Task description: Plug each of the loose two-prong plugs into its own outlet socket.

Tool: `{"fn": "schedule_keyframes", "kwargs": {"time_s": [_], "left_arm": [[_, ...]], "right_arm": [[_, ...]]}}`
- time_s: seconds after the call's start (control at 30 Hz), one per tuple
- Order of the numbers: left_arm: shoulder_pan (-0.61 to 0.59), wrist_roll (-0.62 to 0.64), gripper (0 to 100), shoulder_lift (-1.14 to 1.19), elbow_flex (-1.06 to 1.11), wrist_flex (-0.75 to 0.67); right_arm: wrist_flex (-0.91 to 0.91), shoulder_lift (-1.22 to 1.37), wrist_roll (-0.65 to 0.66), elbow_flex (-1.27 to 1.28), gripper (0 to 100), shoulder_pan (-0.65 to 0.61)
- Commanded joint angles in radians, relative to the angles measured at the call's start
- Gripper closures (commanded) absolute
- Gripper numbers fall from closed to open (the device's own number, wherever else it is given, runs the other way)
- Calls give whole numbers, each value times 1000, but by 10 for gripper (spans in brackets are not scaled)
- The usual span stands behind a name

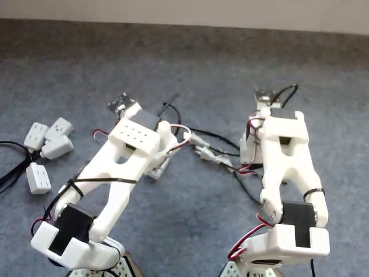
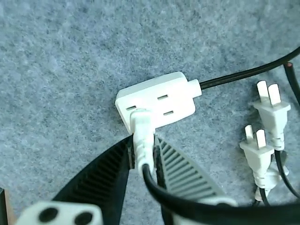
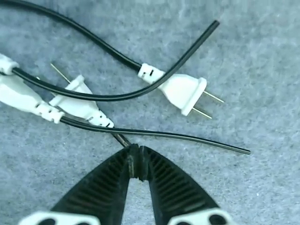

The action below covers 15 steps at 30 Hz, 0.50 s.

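Observation:
My left gripper (image 2: 143, 146) is shut on a white two-prong plug (image 2: 140, 133), whose nose sits against the side socket of a white outlet block (image 2: 159, 101) on the grey carpet. Its prongs are hidden. Two loose white plugs (image 2: 272, 112) (image 2: 257, 152) lie beside that block, prongs up. My right gripper (image 3: 136, 161) is shut just short of a thin black cable (image 3: 187, 138), with nothing seen between its fingers. A loose plug (image 3: 183, 93) lies beyond it, and another plug (image 3: 79, 103) lies under crossing cables. In the high view both arms (image 1: 135, 138) (image 1: 282, 144) flank the plugs (image 1: 202, 151).
Several more white outlet blocks (image 1: 49, 138) (image 1: 39, 178) with black leads lie at the left of the carpet. Black cables (image 3: 84, 37) tangle between the arms. The carpet's far side is open floor up to a pale wall (image 1: 230, 11).

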Motion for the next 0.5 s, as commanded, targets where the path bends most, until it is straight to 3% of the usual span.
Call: {"fn": "schedule_keyframes", "kwargs": {"time_s": [0.0,0.47], "left_arm": [[-62,8,993,-2,18,-11],[-62,9,993,-2,76,-71]], "right_arm": [[-12,-10,-12,2,992,5],[-12,-10,-11,2,992,5]]}}
